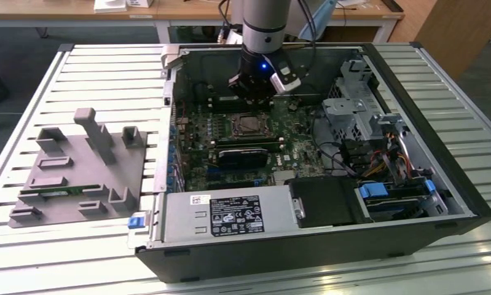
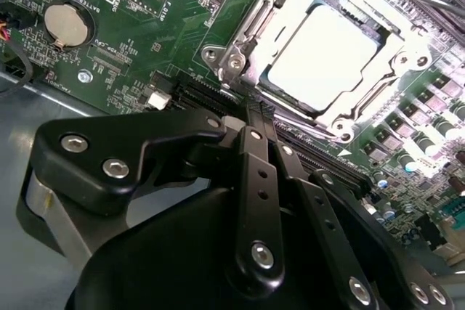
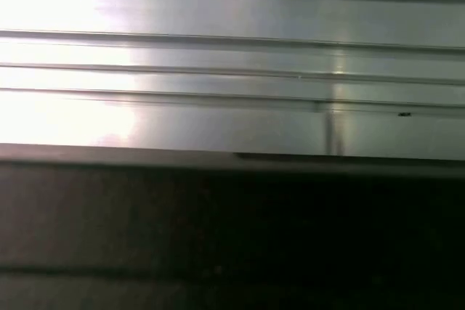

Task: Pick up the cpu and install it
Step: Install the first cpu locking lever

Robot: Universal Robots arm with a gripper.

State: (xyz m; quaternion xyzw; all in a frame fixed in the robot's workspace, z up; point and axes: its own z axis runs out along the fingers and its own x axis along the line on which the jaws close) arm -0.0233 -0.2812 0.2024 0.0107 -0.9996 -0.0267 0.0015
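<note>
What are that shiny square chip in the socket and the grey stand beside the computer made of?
The cpu looks topped with bare metal: a flat silvery face that glares white under the light. The socket frame around it also seems polished metal. The grey stand looks like matte plastic, dull and uniform, possibly printed; that is uncertain.

Evenly lit from above; glare on the cpu (image 2: 328,54) and slatted table (image 3: 218,63); blurred, shadowed lower first wrist view.

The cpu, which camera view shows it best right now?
The second wrist view: the cpu appears large, its shiny top framed by the socket bracket. In the exterior view it is a small square on the motherboard, below the tool.
</note>
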